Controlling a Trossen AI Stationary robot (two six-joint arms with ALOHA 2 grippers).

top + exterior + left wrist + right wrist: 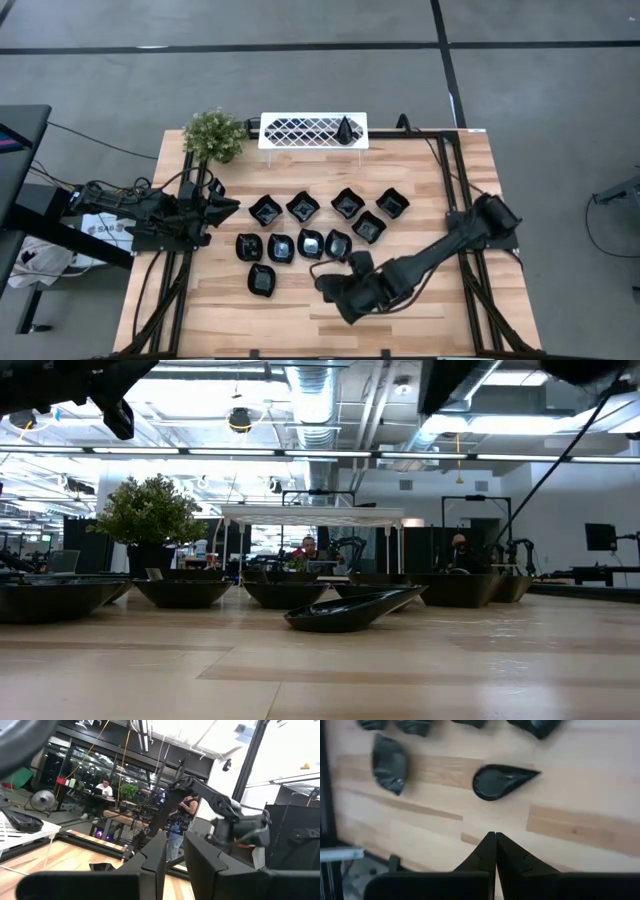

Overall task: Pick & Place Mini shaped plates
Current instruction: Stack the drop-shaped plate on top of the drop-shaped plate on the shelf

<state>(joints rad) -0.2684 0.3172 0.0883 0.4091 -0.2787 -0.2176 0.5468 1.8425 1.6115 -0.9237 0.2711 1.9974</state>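
Right wrist view: your right gripper [495,836] hangs clenched and empty; the glossy black teardrop-shaped plate [501,780] lies flat at twelve o'clock. Open first, then descend over its narrow tail. Left gripper [172,851] waits, slightly parted.

Both arms matte black, chunky jointed links. Each hand: right hand [495,837], left hand [172,850], two flat angular black fingers. Black cables trail along left arm.
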